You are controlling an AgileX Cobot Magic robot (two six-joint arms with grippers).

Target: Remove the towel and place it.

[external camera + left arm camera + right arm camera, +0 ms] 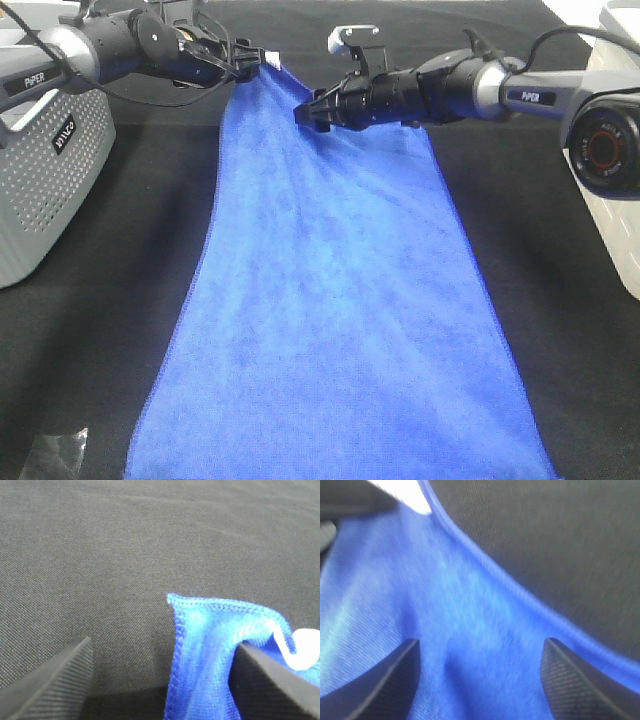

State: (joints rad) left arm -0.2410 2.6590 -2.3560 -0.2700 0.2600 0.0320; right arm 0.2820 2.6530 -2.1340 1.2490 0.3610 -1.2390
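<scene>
We see the towel (340,300) spread lengthwise down the black table cloth (560,330), its far corner bunched beside one pad of our open left gripper (250,57), our right gripper (305,115) spread wide just above its far edge, a grey perforated basket (45,180) at far left.

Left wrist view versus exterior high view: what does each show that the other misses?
Only the left wrist view shows the stitched hem of the bright blue microfibre towel up close, with the left tool standing open, its pads apart. Only the exterior high view shows the towel's full spread, the right tool, and the grey perforated plastic basket. Both show the towel's small white tag and the black table cloth.
</scene>
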